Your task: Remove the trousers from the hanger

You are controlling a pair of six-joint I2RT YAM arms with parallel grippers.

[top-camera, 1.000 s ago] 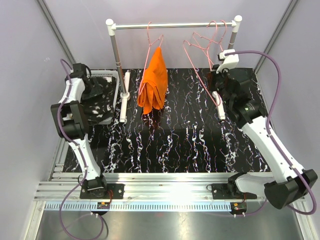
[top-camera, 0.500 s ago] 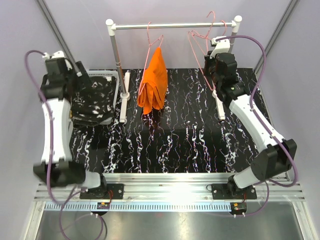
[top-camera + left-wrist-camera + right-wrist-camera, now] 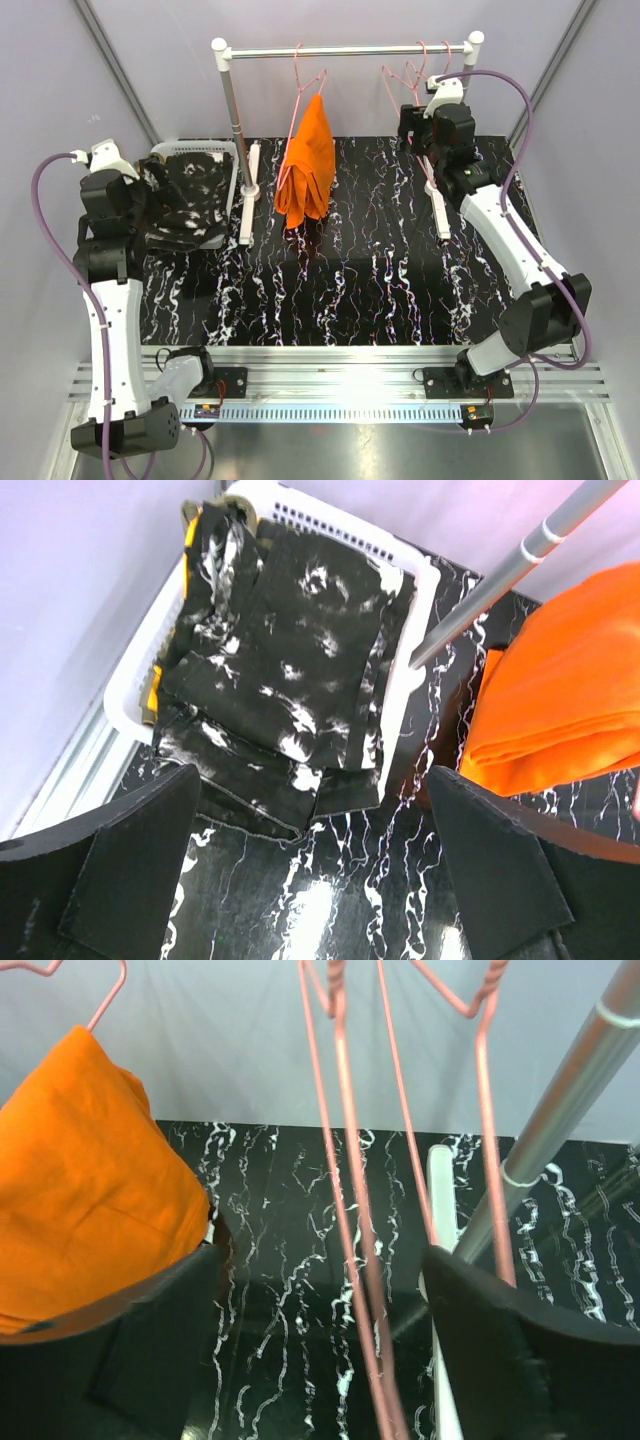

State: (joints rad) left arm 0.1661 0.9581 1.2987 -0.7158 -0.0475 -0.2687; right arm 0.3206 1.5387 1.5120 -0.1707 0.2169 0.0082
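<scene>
While the orange trousers (image 3: 308,170) hang folded over a pink hanger (image 3: 303,85) on the rack (image 3: 340,50) at the back edge of the surface, mid-width, one pair is left to take down. The black speckled pair (image 3: 190,200) lies in the white basket (image 3: 200,148) at the back left corner, with an olive and yellow pair (image 3: 152,698) showing under it.

The left gripper (image 3: 315,870) hovers over the basket, fingers spread wide and holding nothing. The right gripper (image 3: 320,1345) is up at the right end of the rack, also spread, with the wires of the empty hangers (image 3: 410,75) passing between its fingers but not pinched.

I judge the right arm should back straight out of those wires so none snags. It can then cross to the orange pair, pinch the cloth low on one side and draw it sideways off the hanger bar. Steadying the hanger with the left gripper would likely stop it swinging or jumping off the rack.

The surface (image 3: 380,280) is glossy black with white veining and glare near the front edge. Pale lilac walls close it in.
</scene>
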